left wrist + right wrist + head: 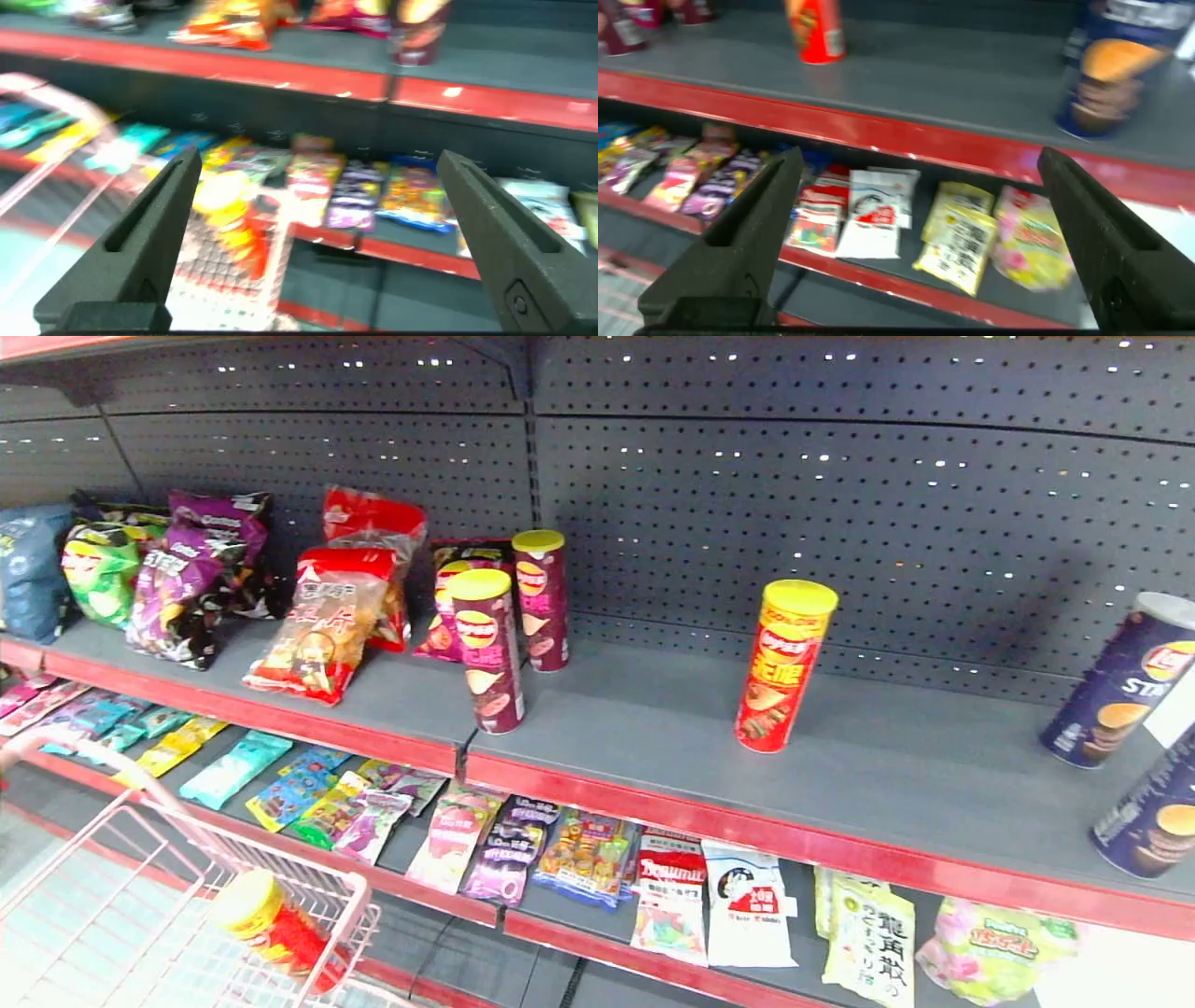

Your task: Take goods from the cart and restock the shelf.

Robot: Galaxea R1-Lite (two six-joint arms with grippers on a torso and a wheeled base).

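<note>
We judge the restocking partly done. A red can (784,663) already stands upright on the shelf (653,709), well apart from the maroon cans (487,649) and the blue cans (1120,681), with bare board between them. One spare can (271,929) is left in the cart (280,856), lying tilted in the corner nearest the shelf; it is red with a yellow lid. Our left claw (318,177) hangs near the cart with its jaws spread wide and holding nothing. Our right claw (920,163) faces the shelf, equally wide and empty.
</note>
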